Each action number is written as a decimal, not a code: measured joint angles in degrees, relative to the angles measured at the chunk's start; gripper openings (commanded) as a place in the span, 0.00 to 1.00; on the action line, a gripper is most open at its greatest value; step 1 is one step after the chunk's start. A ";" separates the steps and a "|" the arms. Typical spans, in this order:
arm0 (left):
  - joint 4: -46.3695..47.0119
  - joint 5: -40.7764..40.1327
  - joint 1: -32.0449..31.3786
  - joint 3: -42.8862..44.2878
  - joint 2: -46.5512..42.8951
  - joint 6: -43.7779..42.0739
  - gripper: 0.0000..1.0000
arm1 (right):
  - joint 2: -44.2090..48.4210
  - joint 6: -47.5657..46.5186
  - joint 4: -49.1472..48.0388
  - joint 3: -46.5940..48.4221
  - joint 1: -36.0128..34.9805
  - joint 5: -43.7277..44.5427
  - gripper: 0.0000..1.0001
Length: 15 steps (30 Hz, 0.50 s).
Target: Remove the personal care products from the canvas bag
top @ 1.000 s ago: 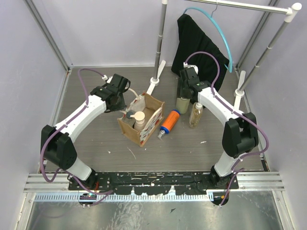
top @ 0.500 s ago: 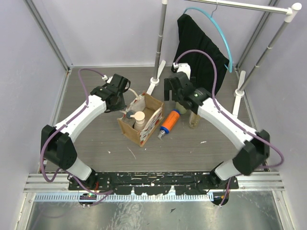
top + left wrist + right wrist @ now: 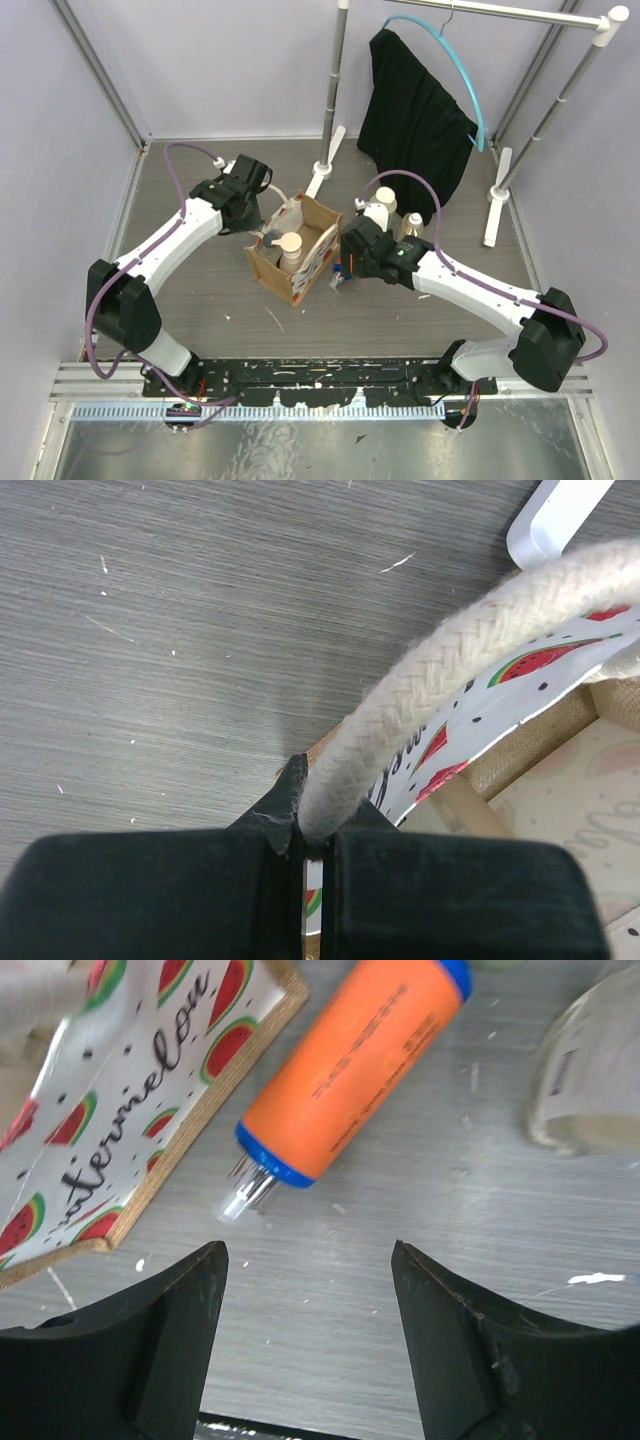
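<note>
The canvas bag (image 3: 300,262) stands upright mid-table, its watermelon print (image 3: 120,1130) facing right. A beige bottle with a cream cap (image 3: 290,246) stands inside it. My left gripper (image 3: 318,835) is shut on the bag's cream rope handle (image 3: 450,690) at the bag's back-left corner. The orange bottle with a blue cap (image 3: 350,1070) lies on the table beside the bag. My right gripper (image 3: 307,1260) hangs open just in front of its nozzle, holding nothing. Another beige bottle (image 3: 378,212) and the clear amber bottle (image 3: 410,226) stand behind my right arm.
A black garment (image 3: 415,110) hangs from a blue hanger on the white rack at the back right. The rack's feet (image 3: 323,175) rest on the table behind the bag. Walls close in left and right.
My right arm has swung from the beige bottle at the back down toward the front left, over the orange bottle. The left gripper and the bag have stayed put.
</note>
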<state>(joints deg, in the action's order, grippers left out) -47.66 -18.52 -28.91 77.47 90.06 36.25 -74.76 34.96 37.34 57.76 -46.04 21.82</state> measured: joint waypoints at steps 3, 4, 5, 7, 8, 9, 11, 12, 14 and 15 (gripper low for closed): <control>-0.02 0.04 0.04 0.00 0.20 0.02 0.01 | -0.02 3.26 -2.14 -2.27 -1.66 -1.99 0.69; -0.02 0.04 0.04 0.00 0.22 0.00 0.01 | -0.02 4.15 -2.99 -2.97 -1.66 -2.36 0.67; -0.04 0.04 0.09 0.00 0.22 0.02 0.01 | -0.02 5.27 -4.55 -4.02 -1.68 -2.80 0.66; -0.04 0.04 0.09 0.00 0.22 0.00 0.01 | -0.15 7.58 -7.69 -6.51 -1.84 -3.43 0.62; -0.04 0.04 0.11 0.00 0.22 0.02 0.01 | -0.31 8.61 -8.79 -7.58 -1.88 -3.61 0.62; -0.07 0.04 0.09 0.00 0.22 0.02 0.01 | -0.63 9.90 -10.27 -8.87 -2.12 -3.74 0.64; -0.07 0.04 0.09 0.00 0.22 0.02 0.01 | -1.97 12.37 -12.90 -10.95 -2.97 -3.74 0.66; -0.07 0.07 0.09 0.00 0.22 0.02 0.01 | -2.95 13.44 -13.88 -11.52 -3.65 -3.65 0.66; -0.07 0.20 0.11 0.00 0.22 0.02 0.01 | -4.70 15.06 -15.76 -11.98 -5.18 -3.30 0.66; -0.07 0.22 0.11 0.00 0.22 0.02 0.01 | -5.53 15.85 -16.83 -12.02 -6.10 -3.04 0.66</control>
<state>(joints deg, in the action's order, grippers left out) -47.72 -18.31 -28.80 77.47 90.28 36.27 -80.29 50.81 20.51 45.74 -52.14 18.79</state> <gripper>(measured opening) 0.048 0.659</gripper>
